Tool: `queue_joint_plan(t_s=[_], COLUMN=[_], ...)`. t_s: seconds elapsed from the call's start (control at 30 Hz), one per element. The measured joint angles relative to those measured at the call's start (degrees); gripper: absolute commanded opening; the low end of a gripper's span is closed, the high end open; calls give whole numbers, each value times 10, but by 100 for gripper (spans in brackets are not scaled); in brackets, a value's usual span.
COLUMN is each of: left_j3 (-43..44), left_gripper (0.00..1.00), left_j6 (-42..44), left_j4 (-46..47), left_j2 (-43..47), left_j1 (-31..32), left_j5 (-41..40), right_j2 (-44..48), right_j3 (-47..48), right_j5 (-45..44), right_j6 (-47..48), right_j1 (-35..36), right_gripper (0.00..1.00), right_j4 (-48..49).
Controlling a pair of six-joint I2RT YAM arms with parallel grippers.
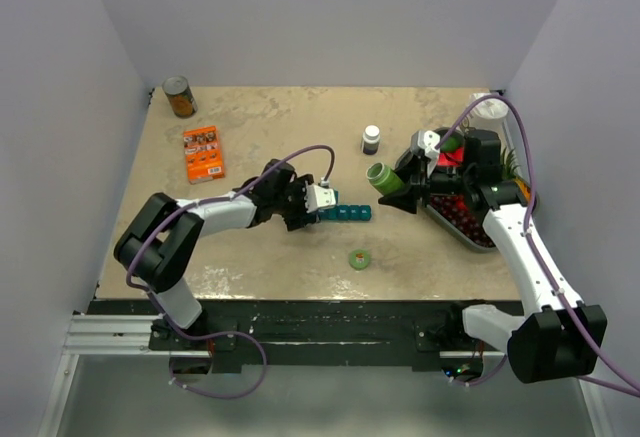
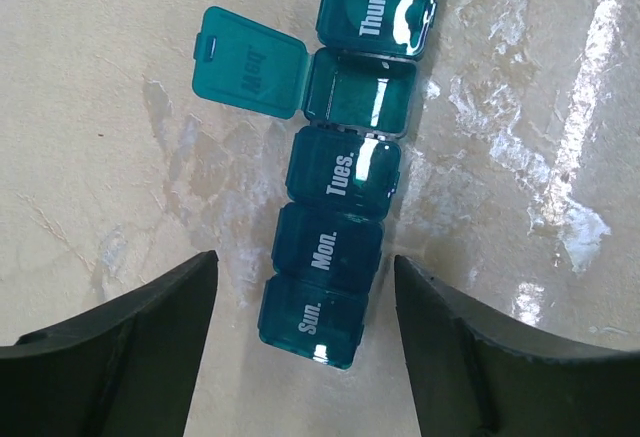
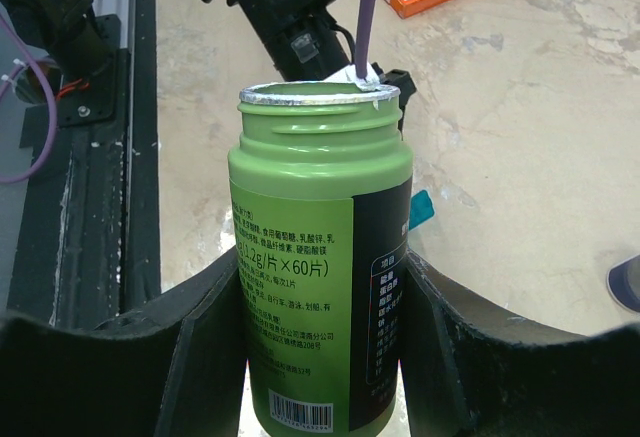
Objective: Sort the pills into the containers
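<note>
The teal pill organiser (image 1: 348,214) lies on the table. In the left wrist view (image 2: 345,172) its Sun., Mon., Tues. and Thur. lids are shut and the Wed. compartment (image 2: 358,92) stands open and looks empty. My left gripper (image 1: 322,200) (image 2: 305,302) is open, its fingers on either side of the Sun. end, apart from it. My right gripper (image 1: 400,189) (image 3: 322,297) is shut on an open green pill bottle (image 1: 384,177) (image 3: 318,257), held above the table to the right of the organiser. No pills show.
The bottle's green cap (image 1: 360,258) lies in front of the organiser. A small dark bottle with a white cap (image 1: 371,138), an orange box (image 1: 203,152) and a tin can (image 1: 180,97) stand further back. A grey tray of fruit (image 1: 462,219) sits at the right.
</note>
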State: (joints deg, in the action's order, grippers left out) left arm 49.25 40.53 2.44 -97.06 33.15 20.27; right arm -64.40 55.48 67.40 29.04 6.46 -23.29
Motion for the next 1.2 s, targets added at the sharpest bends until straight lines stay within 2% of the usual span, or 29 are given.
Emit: queue_joint_plan(t_s=[0.17,0.4,0.6,0.9,1.07,1.13,1.17,1.2], left_j3=[2,3,6,-34,-43,-51,-54,-57], left_gripper=[59,32,25,25,26,30,41,46], left_j6=[-5,-13,-60,-198,-266,-281,-287,-293], left_j4=[-9,-17,-35,-70,-86,-94,-99,-105], left_j2=[-5,-10,-4,50,65,74,79,84], left_j1=[0,16,35,114,120,120,120,120], left_j5=[-9,-33,-70,-182,-238,-257,-264,-270], right_j2=[-2,-2,-2,-21,-43,-49,-52,-56], right_j3=[0,0,0,0,0,0,0,0], right_j5=[-4,-5,-12,-41,-60,-65,-67,-69], right_j6=[2,4,6,9,17,23,26,30], right_j1=[0,0,0,0,0,0,1,3], right_gripper=[0,0,0,0,0,0,0,0], right_j4=[-1,-7,-10,-13,-18,-21,-23,-26])
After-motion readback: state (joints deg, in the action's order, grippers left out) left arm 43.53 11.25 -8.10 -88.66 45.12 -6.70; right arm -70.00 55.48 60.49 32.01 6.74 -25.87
